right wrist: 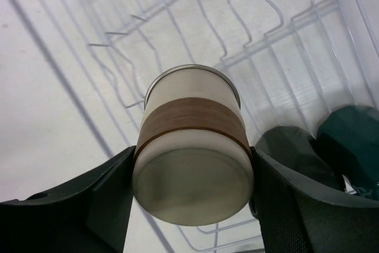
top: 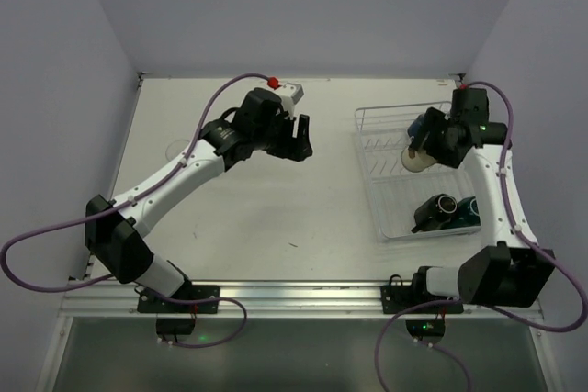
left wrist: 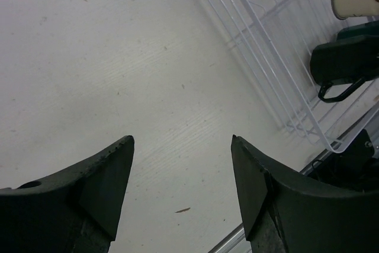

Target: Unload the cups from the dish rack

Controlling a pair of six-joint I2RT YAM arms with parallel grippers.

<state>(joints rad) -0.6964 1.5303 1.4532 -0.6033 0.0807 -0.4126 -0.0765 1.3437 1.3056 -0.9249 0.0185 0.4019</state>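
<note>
The white wire dish rack (top: 372, 135) stands at the right of the table. My right gripper (top: 432, 144) is shut on a cream cup with a brown band (right wrist: 192, 146) and holds it above the rack's far half; the cup also shows in the top view (top: 415, 159). A black mug (top: 434, 212) and a dark teal mug (top: 467, 212) lie in the rack's near end; they also show in the right wrist view, black (right wrist: 290, 149) and teal (right wrist: 352, 140). My left gripper (top: 301, 140) is open and empty over the table, left of the rack (left wrist: 278, 63).
A small white and red cable mount sits on top of my left gripper. Walls close in the table on the left, back and right. A metal rail (top: 294, 291) runs along the near edge.
</note>
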